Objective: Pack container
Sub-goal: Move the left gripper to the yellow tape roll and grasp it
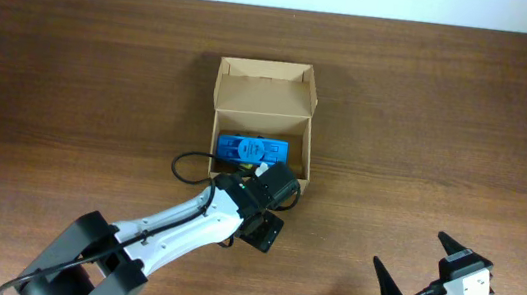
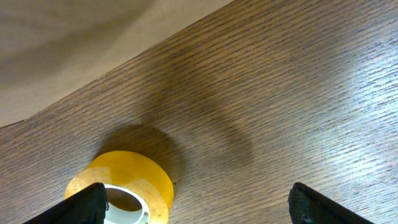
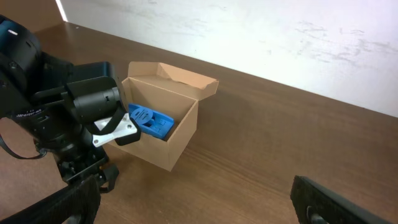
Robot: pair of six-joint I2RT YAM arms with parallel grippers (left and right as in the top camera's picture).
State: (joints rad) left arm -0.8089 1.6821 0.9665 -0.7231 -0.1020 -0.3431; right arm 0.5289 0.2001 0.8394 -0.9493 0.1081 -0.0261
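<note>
Cardboard container (image 1: 263, 92) — just beyond left end effector (image 1: 269, 185).

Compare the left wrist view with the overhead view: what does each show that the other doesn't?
Only the left wrist view: a yellow tape roll resting on the wooden table, close to one finger of the open left gripper. Only the overhead view: a blue block inside the open cardboard container, the left arm reaching to its front wall, and the right gripper, jaws apart. Both: the table, the container's wall and the left gripper.
</note>
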